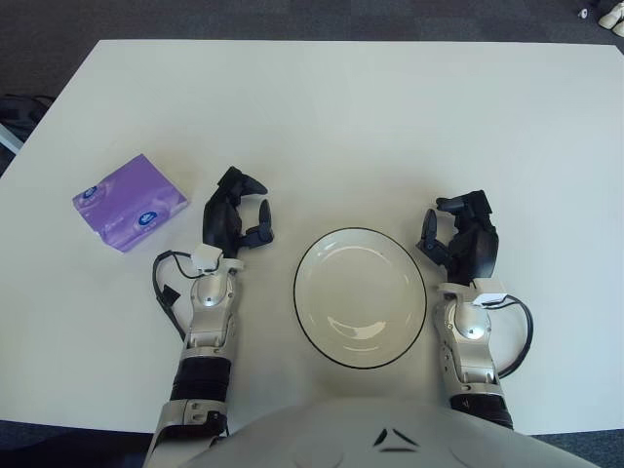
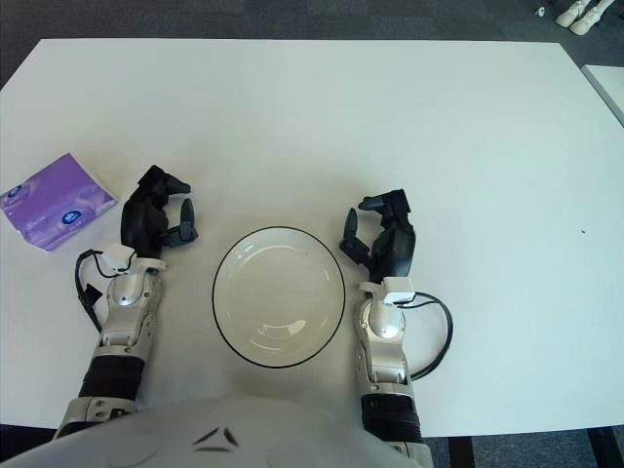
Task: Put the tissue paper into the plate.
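Tissue pack (image 1: 130,202) near table's left edge (image 1: 44,122), apart from plate (image 1: 360,296) (both hands, left hand (image 1: 234,216) and right hand (image 1: 462,239), loosely open, holding nothing).

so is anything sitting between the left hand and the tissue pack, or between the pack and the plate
Nothing visible lies between the left hand and the tissue pack; only bare table. Between the pack and the plate, only the left hand itself shows.

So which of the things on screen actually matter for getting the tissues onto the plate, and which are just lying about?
For the job:
- purple tissue pack, far left on the table
- empty plate, between the hands
- left hand, nearest the pack, holding nothing
- right hand, right of the plate, holding nothing

Just there:
- white table
- shoes on the floor
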